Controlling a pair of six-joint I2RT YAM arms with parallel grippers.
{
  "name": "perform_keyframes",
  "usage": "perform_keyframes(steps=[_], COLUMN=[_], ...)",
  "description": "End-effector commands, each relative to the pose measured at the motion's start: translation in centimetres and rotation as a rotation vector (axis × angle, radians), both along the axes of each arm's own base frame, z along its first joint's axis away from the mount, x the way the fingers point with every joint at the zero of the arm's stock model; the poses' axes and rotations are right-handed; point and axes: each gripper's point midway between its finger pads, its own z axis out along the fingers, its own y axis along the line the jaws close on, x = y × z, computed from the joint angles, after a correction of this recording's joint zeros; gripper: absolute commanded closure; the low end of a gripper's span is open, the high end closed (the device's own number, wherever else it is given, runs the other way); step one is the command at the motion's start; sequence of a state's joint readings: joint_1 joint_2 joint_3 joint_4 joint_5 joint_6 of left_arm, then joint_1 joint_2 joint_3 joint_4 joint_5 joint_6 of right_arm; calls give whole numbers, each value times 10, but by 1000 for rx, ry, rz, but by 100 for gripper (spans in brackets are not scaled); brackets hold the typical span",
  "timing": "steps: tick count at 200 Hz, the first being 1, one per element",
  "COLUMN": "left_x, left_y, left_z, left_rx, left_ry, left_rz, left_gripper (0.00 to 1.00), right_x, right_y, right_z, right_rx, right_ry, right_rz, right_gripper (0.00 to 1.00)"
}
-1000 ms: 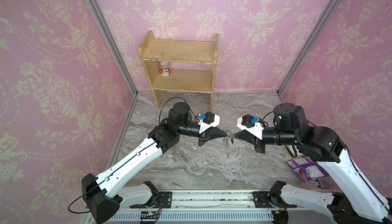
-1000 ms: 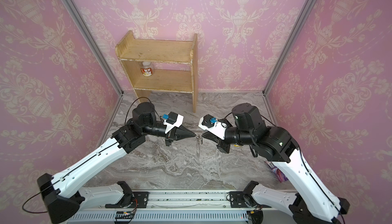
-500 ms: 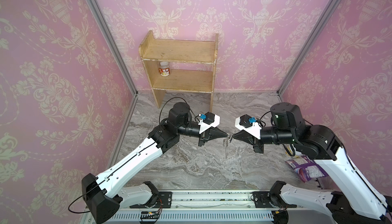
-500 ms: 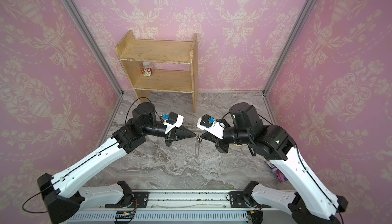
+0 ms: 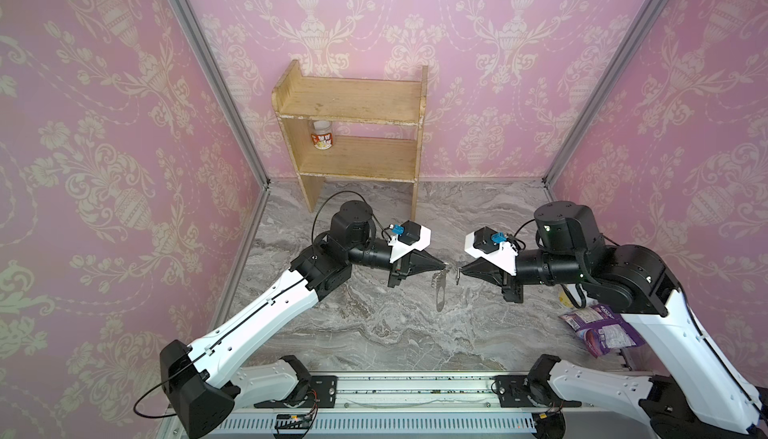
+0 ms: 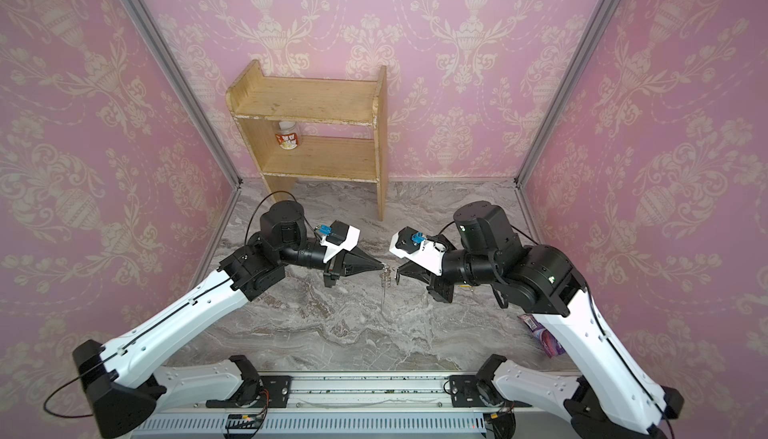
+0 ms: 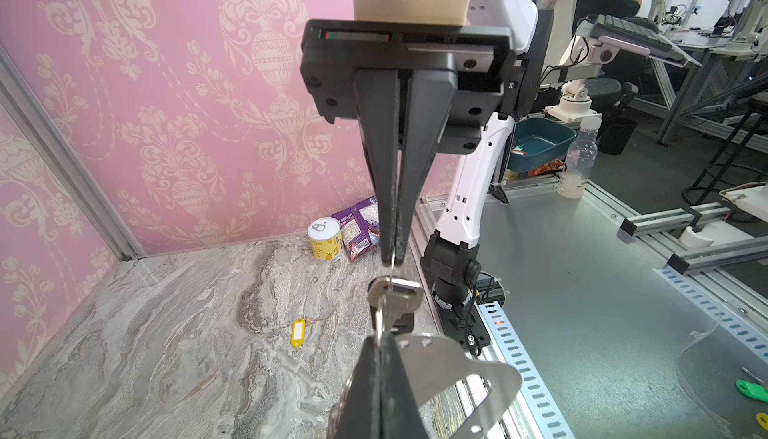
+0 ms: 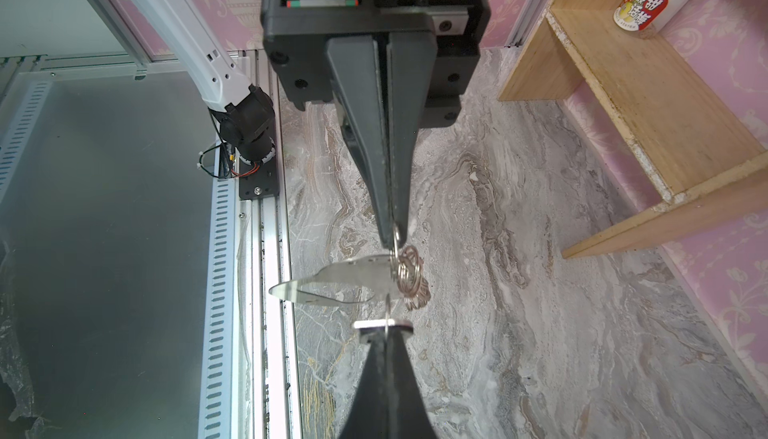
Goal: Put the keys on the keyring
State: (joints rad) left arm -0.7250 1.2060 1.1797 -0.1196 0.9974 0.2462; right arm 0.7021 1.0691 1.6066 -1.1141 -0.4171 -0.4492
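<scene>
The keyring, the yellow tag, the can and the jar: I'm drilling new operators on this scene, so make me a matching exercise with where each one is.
Things
1. keyring
2. yellow tag
3. can
4. jar

Places
A. on the shelf's lower board
B. lying on the table, clear of both arms
C. in mid-air, gripped by the shut left jaws
D. upright by the wall, beside the purple packet

Pairs: 1-C, 2-B, 3-D, 4-A
</scene>
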Motion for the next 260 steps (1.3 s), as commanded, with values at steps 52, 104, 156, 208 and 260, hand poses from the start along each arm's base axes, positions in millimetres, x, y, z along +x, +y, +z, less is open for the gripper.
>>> perform_keyframes(steps=[52, 104, 156, 208, 260], left_x=[-29, -35, -37, -37, -37], left_y=[9, 13, 14, 13, 12], left_z=[17, 15, 12, 12, 10], left_rx=[-30, -23, -16, -13, -10], left_ry=[-30, -32, -30, -26, -25], left_rz=[-97, -107, -113, -117, -120], left_gripper=[100, 100, 100, 100, 100], right_x=[-18, -20, -21, -21, -22], right_y=[6, 12, 13, 15, 17], right_z=[2, 2, 4, 7, 7], right_rx=[7, 8, 7, 17, 24], right_ry=[78, 122, 121, 114, 123], right_rz=[100, 132, 148, 155, 166], right_gripper=[100, 100, 100, 100, 100])
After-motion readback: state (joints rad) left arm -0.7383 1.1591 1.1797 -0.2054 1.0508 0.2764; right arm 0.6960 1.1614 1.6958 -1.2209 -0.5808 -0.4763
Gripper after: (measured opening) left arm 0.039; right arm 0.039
